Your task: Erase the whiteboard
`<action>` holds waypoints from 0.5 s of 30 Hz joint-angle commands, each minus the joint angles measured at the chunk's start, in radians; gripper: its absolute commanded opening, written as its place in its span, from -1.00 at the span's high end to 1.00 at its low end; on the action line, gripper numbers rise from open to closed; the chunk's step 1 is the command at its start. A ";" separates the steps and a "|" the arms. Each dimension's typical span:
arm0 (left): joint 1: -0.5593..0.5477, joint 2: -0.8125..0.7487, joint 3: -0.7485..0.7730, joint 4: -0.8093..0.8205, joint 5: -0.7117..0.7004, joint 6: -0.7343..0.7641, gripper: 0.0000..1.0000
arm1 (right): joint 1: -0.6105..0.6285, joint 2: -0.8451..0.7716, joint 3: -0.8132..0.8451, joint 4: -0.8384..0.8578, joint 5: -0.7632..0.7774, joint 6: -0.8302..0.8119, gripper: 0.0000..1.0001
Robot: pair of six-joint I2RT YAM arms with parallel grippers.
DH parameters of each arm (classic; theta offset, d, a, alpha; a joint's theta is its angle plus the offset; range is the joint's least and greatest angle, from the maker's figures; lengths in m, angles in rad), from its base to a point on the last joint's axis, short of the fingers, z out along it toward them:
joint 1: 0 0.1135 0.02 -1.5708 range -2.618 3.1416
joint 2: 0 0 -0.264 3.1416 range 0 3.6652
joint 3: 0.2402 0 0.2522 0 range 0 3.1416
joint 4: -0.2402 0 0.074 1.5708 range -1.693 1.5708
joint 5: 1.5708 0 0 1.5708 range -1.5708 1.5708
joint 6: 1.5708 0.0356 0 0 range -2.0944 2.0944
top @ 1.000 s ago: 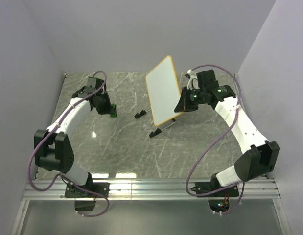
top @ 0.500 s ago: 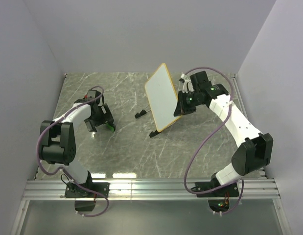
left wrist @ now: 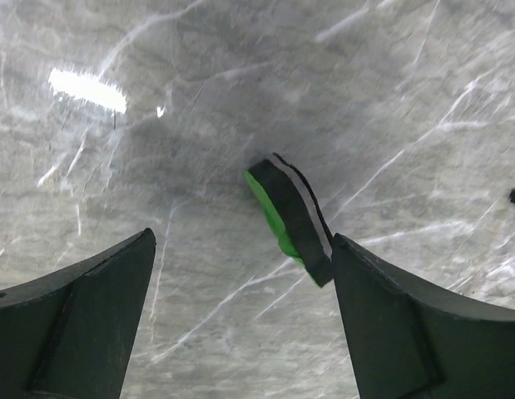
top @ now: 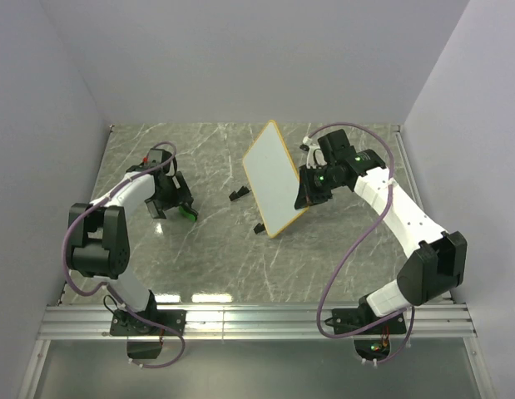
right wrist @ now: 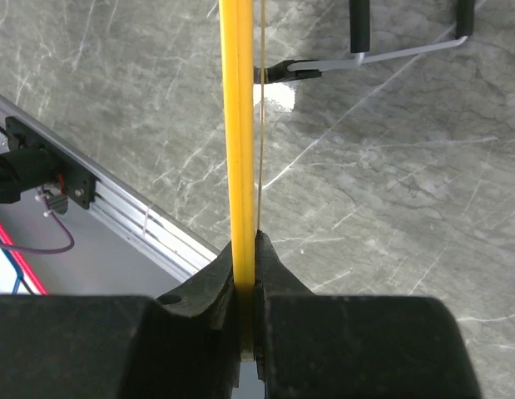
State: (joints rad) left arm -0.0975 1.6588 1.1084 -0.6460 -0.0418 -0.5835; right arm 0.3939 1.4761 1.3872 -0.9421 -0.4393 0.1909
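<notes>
The whiteboard [top: 273, 177] stands tilted above the marble table, its white face turned left and its orange frame edge [right wrist: 238, 125] seen end-on in the right wrist view. My right gripper [top: 304, 195] is shut on the board's right edge. Black stand feet [top: 239, 195] poke out below it. My left gripper [top: 175, 205] is open and low over the table at the left. A green and black eraser [left wrist: 290, 218] lies on the marble between its fingers, close to the right finger [left wrist: 415, 324].
Grey walls close in the table on the left, back and right. An aluminium rail [top: 257, 320] runs along the near edge, by both arm bases. Purple cables loop off each arm.
My left gripper has opened and let go of the eraser, which now lies on the table. The right arm has tilted and shifted the whiteboard a little leftward and lower.
</notes>
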 commanded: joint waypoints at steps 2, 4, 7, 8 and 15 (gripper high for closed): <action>0.002 0.021 0.048 0.023 0.014 -0.003 -0.80 | 0.026 0.007 0.038 0.049 -0.038 -0.025 1.00; -0.001 0.025 0.053 0.020 0.013 -0.001 -0.80 | 0.045 0.027 0.047 0.042 -0.019 -0.033 1.00; 0.001 0.027 0.053 0.019 0.013 0.007 -0.79 | 0.072 0.049 0.044 0.037 0.007 -0.041 1.00; 0.001 0.025 0.051 0.019 0.011 0.007 -0.79 | 0.079 0.052 0.042 0.034 0.026 -0.041 1.00; 0.001 0.027 0.042 0.020 0.013 0.025 -0.79 | 0.103 0.087 0.064 0.019 0.082 -0.056 1.00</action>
State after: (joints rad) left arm -0.0975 1.6859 1.1244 -0.6392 -0.0391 -0.5781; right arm 0.4782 1.5417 1.4052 -0.9253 -0.3847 0.1596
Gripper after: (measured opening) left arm 0.897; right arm 0.101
